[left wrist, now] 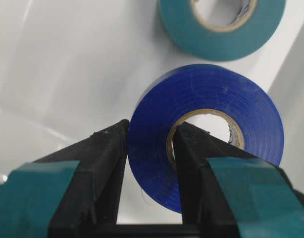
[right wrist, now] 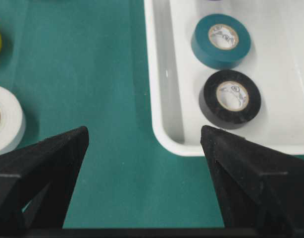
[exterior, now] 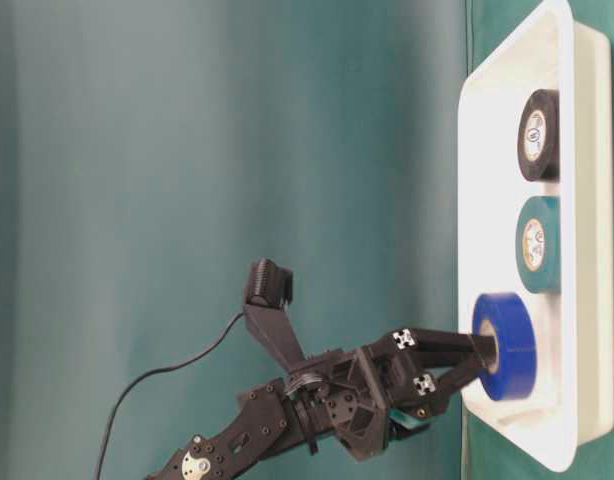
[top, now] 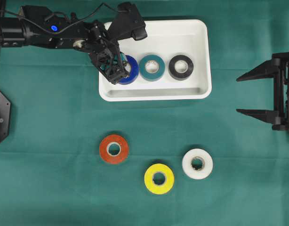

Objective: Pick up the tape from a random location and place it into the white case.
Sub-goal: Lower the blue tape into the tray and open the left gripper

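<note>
My left pincer (top: 120, 70) is clamped on the blue tape roll (top: 129, 70): one finger (left wrist: 100, 163) presses the roll's outer face and the other sits inside its cardboard core, so the wall of the roll is pinched between them. In my left wrist view the roll hangs just over the white floor of the white case (top: 201, 56), close to it; whether its lower edge already touches the floor I cannot tell. Seen from overhead, the blue roll is at the left end of the case, partly covered by my pincer and wrist.

Just beside it, toward the middle of the case, the teal tape roll (top: 151, 67) lies flat, and beyond that the black tape roll (top: 181, 67) lies flat near the right end. The three sit in a row, apart from one another.

My right pincer (top: 257, 96) hangs over the table (top: 50, 188) to the right of the case, its fingers spread wide with nothing between them. From its wrist view the case's rounded corner, the black roll and the teal roll lie ahead.

Out on the green cloth in front of the case, well apart from it, three more rolls lie flat: the red tape roll (top: 114, 149) to the left, the yellow tape roll (top: 159, 179) nearest the front edge, and the white tape roll (top: 197, 164) to the right.
</note>
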`<state>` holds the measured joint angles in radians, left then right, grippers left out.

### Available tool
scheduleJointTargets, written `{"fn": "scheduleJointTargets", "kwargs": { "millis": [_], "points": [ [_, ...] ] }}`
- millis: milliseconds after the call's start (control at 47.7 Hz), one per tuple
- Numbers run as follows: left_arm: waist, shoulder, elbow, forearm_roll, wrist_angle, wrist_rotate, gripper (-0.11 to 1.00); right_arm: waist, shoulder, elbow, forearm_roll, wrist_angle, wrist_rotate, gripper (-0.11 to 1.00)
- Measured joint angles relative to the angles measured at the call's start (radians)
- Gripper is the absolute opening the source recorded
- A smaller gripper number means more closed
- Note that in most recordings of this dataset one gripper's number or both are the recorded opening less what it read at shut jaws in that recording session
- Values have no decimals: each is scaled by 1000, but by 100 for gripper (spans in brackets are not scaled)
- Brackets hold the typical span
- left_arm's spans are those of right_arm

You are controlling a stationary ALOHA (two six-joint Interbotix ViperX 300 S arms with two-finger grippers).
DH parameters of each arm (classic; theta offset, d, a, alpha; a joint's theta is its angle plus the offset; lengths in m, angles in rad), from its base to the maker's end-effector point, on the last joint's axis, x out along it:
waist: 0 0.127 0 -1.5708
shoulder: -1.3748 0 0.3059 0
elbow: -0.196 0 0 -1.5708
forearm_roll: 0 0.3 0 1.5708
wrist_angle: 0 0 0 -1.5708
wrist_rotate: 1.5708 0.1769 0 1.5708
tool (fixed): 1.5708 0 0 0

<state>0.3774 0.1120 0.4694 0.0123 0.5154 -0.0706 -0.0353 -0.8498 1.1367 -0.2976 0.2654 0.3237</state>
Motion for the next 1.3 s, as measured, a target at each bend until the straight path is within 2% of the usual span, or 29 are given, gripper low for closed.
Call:
{"fn": "scheduleJointTargets", "kwargs": {
  "millis": [356, 419, 566, 650, 1090, 1300],
  "points": [
    [0, 0, 2, 0, -29, 18, 26, 0, 0, 2, 0, 0, 0, 89],
    [0, 0, 0, 0, -29, 21, 41, 0, -2, 0, 0, 0, 0, 89],
    [-3, 0, 0, 0, -29, 21, 86, 0, -2, 0, 0, 5, 0, 89],
    [-3, -2, 0, 0, -29, 21, 98, 0, -2, 0, 0, 8, 0, 89],
    [-2, -5, -2, 0, -31, 21, 100, 0, 0, 0, 0, 9, 0, 89],
    [-11, -67, -14, 0, -12, 20, 100, -2, -2, -2, 0, 20, 0, 89]
  ]
}}
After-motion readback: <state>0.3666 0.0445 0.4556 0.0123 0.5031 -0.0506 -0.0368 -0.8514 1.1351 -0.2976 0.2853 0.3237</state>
